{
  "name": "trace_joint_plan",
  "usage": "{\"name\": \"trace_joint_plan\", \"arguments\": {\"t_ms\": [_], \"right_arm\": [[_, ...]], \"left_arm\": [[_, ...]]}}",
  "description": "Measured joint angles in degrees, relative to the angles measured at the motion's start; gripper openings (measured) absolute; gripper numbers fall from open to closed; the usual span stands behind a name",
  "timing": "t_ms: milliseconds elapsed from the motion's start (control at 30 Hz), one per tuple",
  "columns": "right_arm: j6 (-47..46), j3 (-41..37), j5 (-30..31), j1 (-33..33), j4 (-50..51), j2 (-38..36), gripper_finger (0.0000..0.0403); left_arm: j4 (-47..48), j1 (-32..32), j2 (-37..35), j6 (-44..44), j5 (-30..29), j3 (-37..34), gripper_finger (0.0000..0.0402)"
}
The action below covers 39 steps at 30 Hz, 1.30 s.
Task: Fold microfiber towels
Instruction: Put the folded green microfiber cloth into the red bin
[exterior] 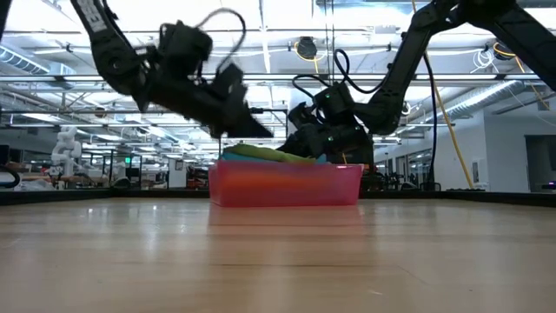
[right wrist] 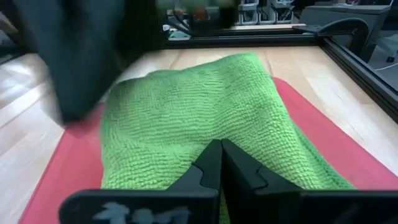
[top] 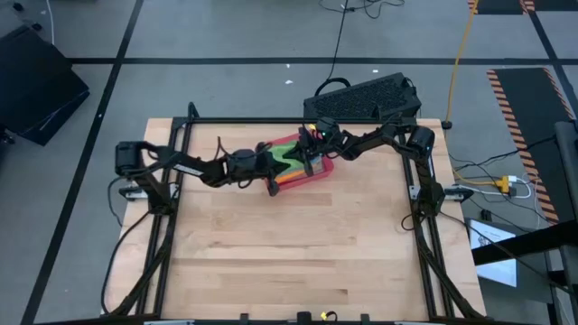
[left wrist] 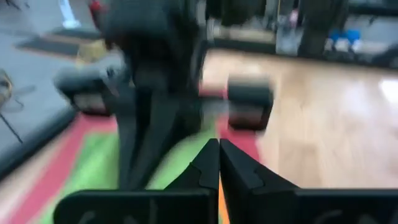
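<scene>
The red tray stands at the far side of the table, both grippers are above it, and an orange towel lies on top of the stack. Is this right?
Not quite: the top towel is bright green, not orange, as the right wrist view shows. The red tray does stand at the table's far side, with the left gripper and right gripper above it.

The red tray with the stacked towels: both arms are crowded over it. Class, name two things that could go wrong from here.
1. The left gripper and right gripper sit close together over the red tray, so the arms might collide.
2. Both grippers have shut fingers above the bright green towel, which lies on top of the stack; a pull could drag several towels, or shift the light tray on the table.
</scene>
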<state>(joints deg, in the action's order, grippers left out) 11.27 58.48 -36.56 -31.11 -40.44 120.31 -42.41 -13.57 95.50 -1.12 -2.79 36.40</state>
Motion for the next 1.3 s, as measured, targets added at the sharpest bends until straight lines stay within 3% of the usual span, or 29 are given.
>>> {"name": "trace_joint_plan", "arguments": {"t_ms": [233, 433, 833, 1300], "right_arm": [[0.0, -0.1, 0.1, 0.0, 0.2, 0.1, 0.0], [0.1, -0.1, 0.2, 0.0, 0.1, 0.1, 0.0], [0.5, -0.2, 0.1, -0.7, 0.1, 0.1, 0.0], [0.0, -0.3, -0.9, -0.6, 0.8, -3.0, 0.0]], "left_arm": [[-1.3, -0.6, -3.3, -1.3, -4.9, 0.0, 0.0019], [1.2, -2.0, 1.2, -7.9, -7.8, 0.0, 0.0019], [2.6, 0.9, 5.3, -8.6, -11.8, 0.2, 0.0019], [2.9, 1.1, 3.6, -6.7, -10.7, 0.0, 0.0019]]}}
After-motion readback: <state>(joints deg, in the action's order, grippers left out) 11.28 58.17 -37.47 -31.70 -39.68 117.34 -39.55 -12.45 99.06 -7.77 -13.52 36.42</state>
